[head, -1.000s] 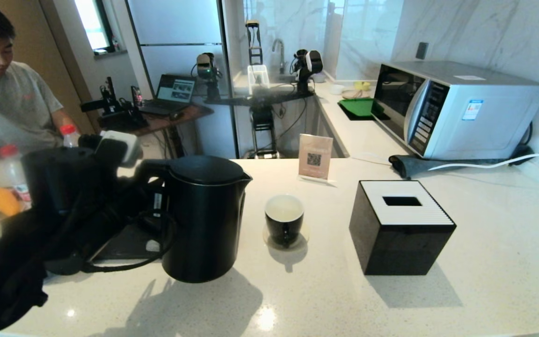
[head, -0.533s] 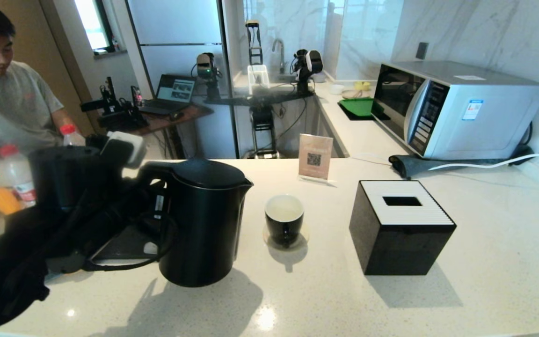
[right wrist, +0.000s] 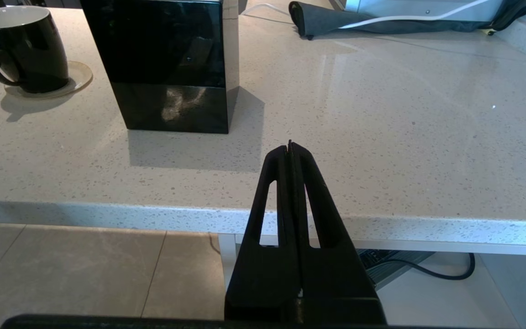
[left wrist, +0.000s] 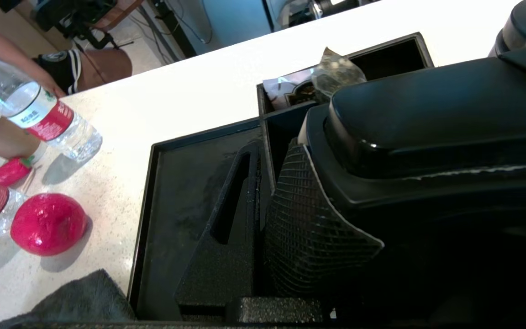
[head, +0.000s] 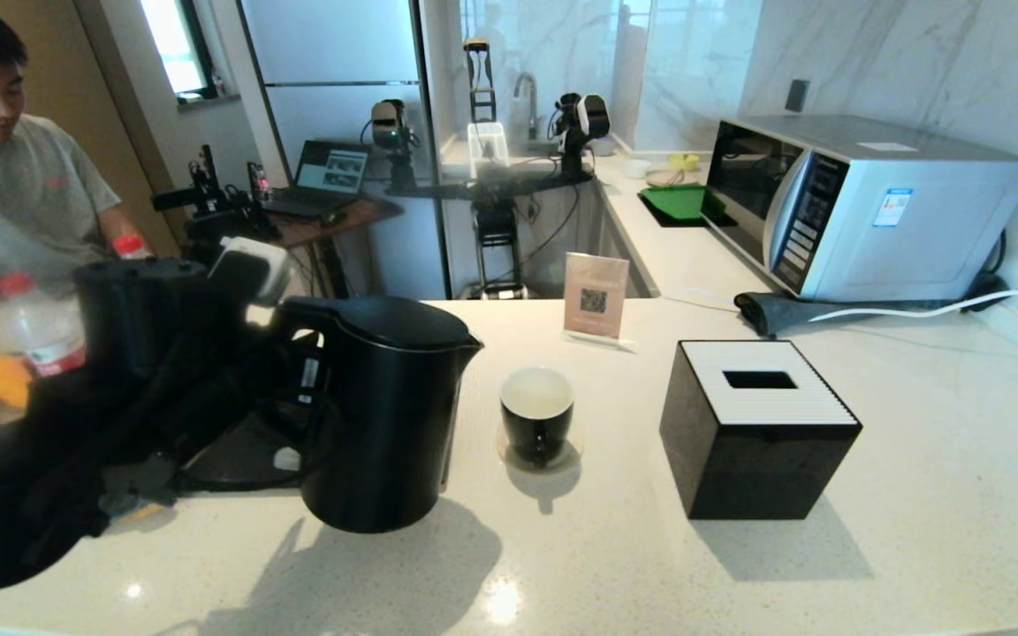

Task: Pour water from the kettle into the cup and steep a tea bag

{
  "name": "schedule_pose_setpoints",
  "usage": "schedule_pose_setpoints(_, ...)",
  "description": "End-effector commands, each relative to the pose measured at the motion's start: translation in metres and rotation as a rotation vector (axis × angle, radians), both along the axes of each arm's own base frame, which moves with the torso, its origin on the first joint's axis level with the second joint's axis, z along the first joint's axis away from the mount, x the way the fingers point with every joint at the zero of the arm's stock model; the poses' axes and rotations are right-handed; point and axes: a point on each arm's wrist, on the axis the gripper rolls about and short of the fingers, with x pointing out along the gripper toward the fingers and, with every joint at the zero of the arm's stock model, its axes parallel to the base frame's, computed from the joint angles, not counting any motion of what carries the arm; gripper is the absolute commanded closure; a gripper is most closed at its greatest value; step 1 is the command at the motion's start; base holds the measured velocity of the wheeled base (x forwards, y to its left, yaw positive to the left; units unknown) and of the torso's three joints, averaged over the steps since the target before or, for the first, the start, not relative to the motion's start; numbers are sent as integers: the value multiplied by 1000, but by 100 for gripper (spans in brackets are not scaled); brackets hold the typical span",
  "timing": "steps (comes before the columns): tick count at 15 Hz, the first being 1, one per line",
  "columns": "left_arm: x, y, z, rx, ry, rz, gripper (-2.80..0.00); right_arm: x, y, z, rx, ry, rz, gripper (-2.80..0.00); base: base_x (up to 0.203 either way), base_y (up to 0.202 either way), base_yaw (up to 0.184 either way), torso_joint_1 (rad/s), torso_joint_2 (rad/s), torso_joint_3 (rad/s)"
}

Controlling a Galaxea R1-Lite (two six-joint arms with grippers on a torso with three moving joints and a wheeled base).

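The black kettle [head: 385,415] hangs just over the counter at centre left, tipped a little with its spout toward the cup. My left gripper [head: 284,353] [left wrist: 299,151] is shut on its loop handle [left wrist: 427,119], the ribbed pad pressed against it. The black cup [head: 537,415] [right wrist: 21,45], white inside, stands on a coaster right of the kettle; no water shows. A greyish pouch, the tea bag [left wrist: 336,75], lies in a compartment of the black tray [left wrist: 190,192]. My right gripper [right wrist: 290,146] is shut and empty, low at the counter's near edge.
A black tissue box [head: 756,428] stands right of the cup, with a QR sign [head: 595,305] behind it and a microwave [head: 862,208] at the back right. Red-capped bottles [head: 41,327], a red fruit [left wrist: 48,224] and a person [head: 5,177] are at the left.
The left arm has shifted slightly right, and the kettle has tipped a little further toward the cup. The cup and the right gripper have not moved.
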Motion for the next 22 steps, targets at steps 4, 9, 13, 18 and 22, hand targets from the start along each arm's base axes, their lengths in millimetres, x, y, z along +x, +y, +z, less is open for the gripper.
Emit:
schedule_pose_setpoints(4,10,-10,0,12,-5,-23,0,0,0,0,-1,1,-1,0,0,0,0,0,0,0)
schedule_pose_setpoints(9,12,-18,-1,33,13,-49,0,0,0,0,-1,1,2,0,0,0,0,0,0,0)
schedule_pose_setpoints(13,14,-20,2,47,48,-53,0,0,0,0,-1,1,2,0,0,0,0,0,0,0)
schedule_pose_setpoints(18,16,-21,4,71,75,-58,0,0,0,0,-1,1,-1,0,0,0,0,0,0,0)
schedule_pose_setpoints(22,19,-22,6,87,76,-58,0,0,0,0,-1,1,-1,0,0,0,0,0,0,0)
